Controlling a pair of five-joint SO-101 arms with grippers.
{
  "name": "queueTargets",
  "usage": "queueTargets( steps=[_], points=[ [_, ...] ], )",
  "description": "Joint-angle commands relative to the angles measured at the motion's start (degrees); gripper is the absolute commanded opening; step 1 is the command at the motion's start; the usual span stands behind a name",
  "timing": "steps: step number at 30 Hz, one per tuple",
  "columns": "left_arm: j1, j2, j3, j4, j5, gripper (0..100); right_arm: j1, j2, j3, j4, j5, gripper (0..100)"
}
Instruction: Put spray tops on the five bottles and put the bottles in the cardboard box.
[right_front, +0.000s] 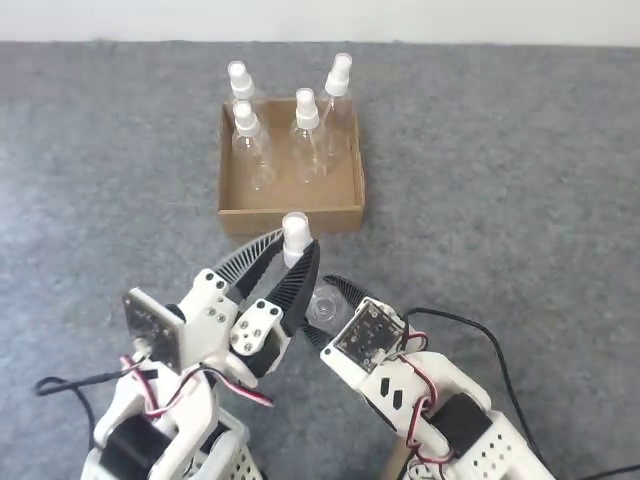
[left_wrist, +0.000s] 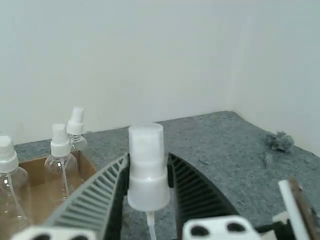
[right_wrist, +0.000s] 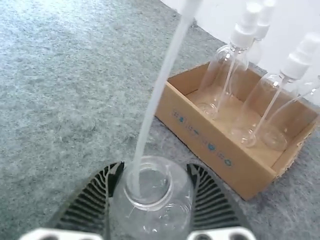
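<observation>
Fingers of both grippers closed on the last bottle (right_wrist: 150, 212) and its top.
The left gripper (right_front: 297, 241) pinches a white spray top (left_wrist: 146, 165) above that bottle, which the right gripper (right_front: 322, 306) clamps mouth-up so the dip tube (right_wrist: 157, 95) enters its neck. Just beyond, the cardboard box (right_front: 290, 216) holds four capped bottles (right_front: 305, 135).

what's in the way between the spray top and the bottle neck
Nothing visible. The spray top, in the left gripper, has its tube inside the open neck of the bottle the right gripper holds.
</observation>
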Motion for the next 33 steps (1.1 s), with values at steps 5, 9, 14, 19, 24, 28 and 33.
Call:
queueTargets(
  steps=[5,9,14,19,24,28,33],
  points=[
    [0.5,-1.1,3.0,-1.4,-2.9,2,0.9,-0.3,-1.7,-0.7,0.3,0.6],
    [0.6,-1.1,3.7,-1.4,-3.5,2,1.0,-0.4,-2.8,1.0,0.4,0.6],
    [2.9,-1.1,4.9,-1.0,-3.8,2,1.1,-0.4,-3.7,2.1,0.5,0.6],
    [9.5,-1.1,8.1,-1.1,-8.7,2,4.1,-0.4,-3.9,1.6,0.2,0.6],
    [11.8,-1.1,9.5,-1.4,-9.7,2,4.4,-0.4,-4.6,2.2,0.2,0.6],
    [11.7,-1.1,9.7,-1.0,-9.5,8,4.4,-0.4,-4.7,2.2,0.2,0.6],
    [11.7,-1.1,9.4,1.6,-9.5,15,5.6,-0.4,-4.7,2.2,0.2,0.6]
  ],
)
